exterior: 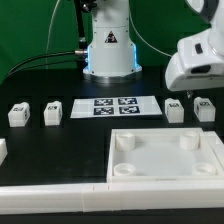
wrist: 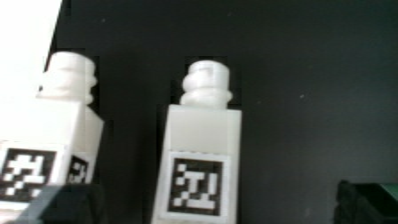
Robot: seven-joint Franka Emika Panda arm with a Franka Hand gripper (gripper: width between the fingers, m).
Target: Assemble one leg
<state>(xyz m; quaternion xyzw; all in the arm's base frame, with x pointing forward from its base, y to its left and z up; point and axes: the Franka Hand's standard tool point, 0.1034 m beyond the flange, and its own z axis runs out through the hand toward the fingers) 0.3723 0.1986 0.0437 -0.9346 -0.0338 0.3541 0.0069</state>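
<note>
**Table Layout**

The black table (exterior: 60,150) carries the marker board (exterior: 120,105) at its centre. Two legs (exterior: 53,112) stand apart from each other toward the exterior view's left of the board. Two more legs (exterior: 175,110) stand toward its right, side by side without touching. The panel (exterior: 165,158) lies flat nearer the camera, sockets up. A white bar (exterior: 60,193) lies along the near side.

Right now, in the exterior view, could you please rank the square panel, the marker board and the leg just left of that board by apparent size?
1. Square panel: clearly largest, though it also lies nearest the camera.
2. Marker board.
3. Leg: smallest by far.
</note>
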